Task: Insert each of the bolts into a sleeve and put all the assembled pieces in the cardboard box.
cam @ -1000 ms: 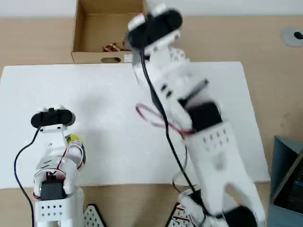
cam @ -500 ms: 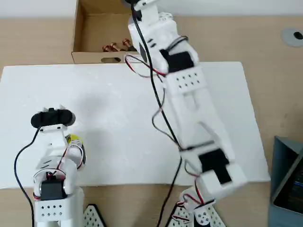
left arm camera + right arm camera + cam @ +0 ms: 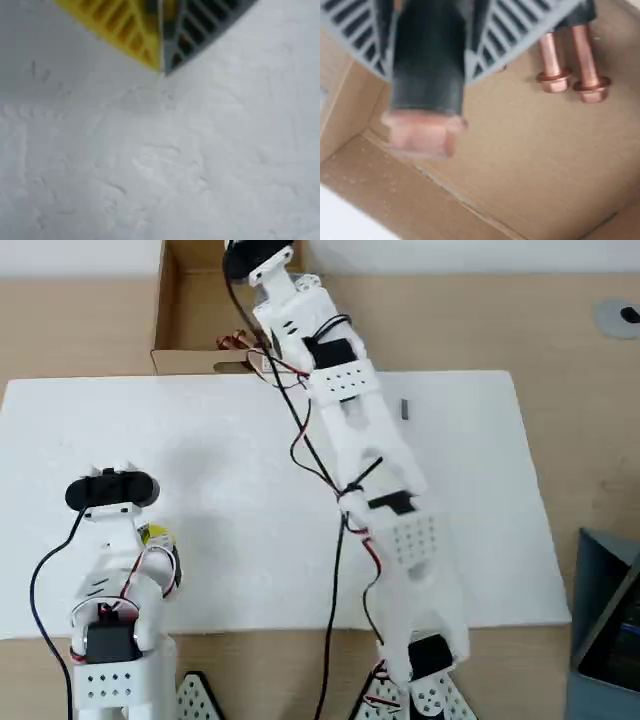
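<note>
R pincer clamped on sleeve w/ bolt, seemingly inside box.

High view: box cut by top edge; inside partly hidden by right arm, bolts there half covered. Dark bit on mat, upper right, too small to ID. Bin cut at right edge. Right wrist: piece blurred, far end lost betw. fingers. Left wrist: left gripper blurred, mostly out of frame.
</note>
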Robot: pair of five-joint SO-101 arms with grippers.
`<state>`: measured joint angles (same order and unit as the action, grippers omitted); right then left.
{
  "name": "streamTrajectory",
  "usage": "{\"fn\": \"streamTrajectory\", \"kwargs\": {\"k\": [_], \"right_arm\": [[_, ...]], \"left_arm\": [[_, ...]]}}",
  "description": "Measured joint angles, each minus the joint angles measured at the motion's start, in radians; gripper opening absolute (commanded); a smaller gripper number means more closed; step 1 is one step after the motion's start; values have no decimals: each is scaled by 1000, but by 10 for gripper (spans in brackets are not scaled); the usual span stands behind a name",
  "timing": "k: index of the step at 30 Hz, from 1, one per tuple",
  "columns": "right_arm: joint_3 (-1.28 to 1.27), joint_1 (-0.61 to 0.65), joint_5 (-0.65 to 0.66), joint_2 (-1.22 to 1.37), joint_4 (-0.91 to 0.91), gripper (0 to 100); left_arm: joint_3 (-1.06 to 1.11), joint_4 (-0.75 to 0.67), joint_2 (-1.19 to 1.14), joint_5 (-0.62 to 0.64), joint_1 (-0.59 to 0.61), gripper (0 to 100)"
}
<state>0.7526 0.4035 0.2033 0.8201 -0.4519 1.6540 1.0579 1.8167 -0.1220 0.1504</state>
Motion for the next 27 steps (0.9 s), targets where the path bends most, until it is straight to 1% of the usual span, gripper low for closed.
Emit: {"fn": "streamTrajectory", "kwargs": {"k": [5, 12, 18, 21, 25, 27], "right_arm": [[152, 0, 54, 109, -78, 116], [324, 2, 58, 206, -155, 117], [410, 2, 58, 244, -199, 117], [450, 2, 58, 244, -230, 111], [548, 2, 58, 245, -322, 5], [628, 2, 58, 245, -397, 14]], "left_arm": [[0, 0, 0, 0, 0, 0], [0, 0, 0, 0, 0, 0], [0, 0, 0, 0, 0, 0], [0, 0, 0, 0, 0, 0], [0, 0, 0, 0, 0, 0], [0, 0, 0, 0, 0, 0]]}}
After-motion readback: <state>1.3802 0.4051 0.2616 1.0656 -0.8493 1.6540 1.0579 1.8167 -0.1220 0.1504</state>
